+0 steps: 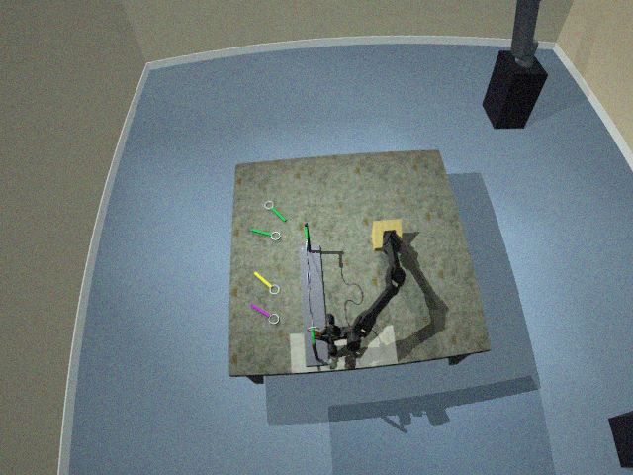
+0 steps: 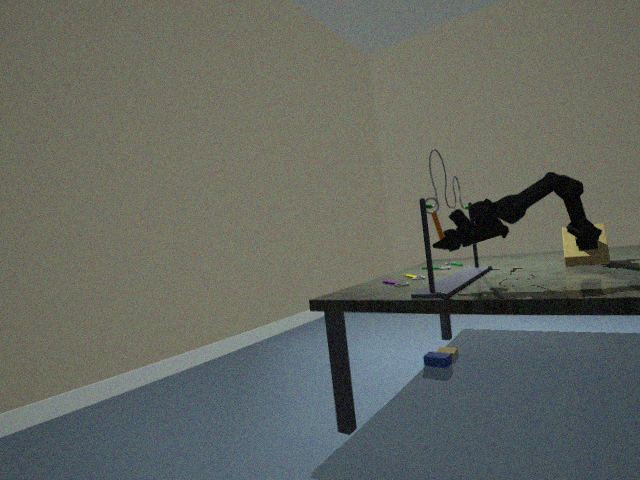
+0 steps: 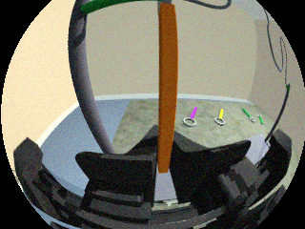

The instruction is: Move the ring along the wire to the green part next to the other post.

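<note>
The ring (image 1: 316,331) (image 2: 437,205) is around the wire at the inner end of the near green part (image 1: 313,337) (image 3: 110,5), beside the near post (image 2: 426,248) (image 3: 82,72). Whether it touches the wire is too small to tell. Its orange handle (image 2: 437,225) (image 3: 168,86) hangs below, slightly tilted in the exterior view. My gripper (image 2: 442,239) (image 3: 159,128) is shut on the handle's lower end. The grey wire (image 2: 429,165) (image 3: 210,6) rises in a tall loop, then a lower one, to the far green part (image 1: 307,233) by the far post (image 2: 475,253).
A grey base plate (image 1: 316,296) lies under the wire. Loose rings with magenta (image 1: 260,310), yellow (image 1: 263,279) and green (image 1: 277,213) handles lie on the table beyond it. My arm reaches from a yellow block (image 1: 379,235). The near post stands close to the fingers.
</note>
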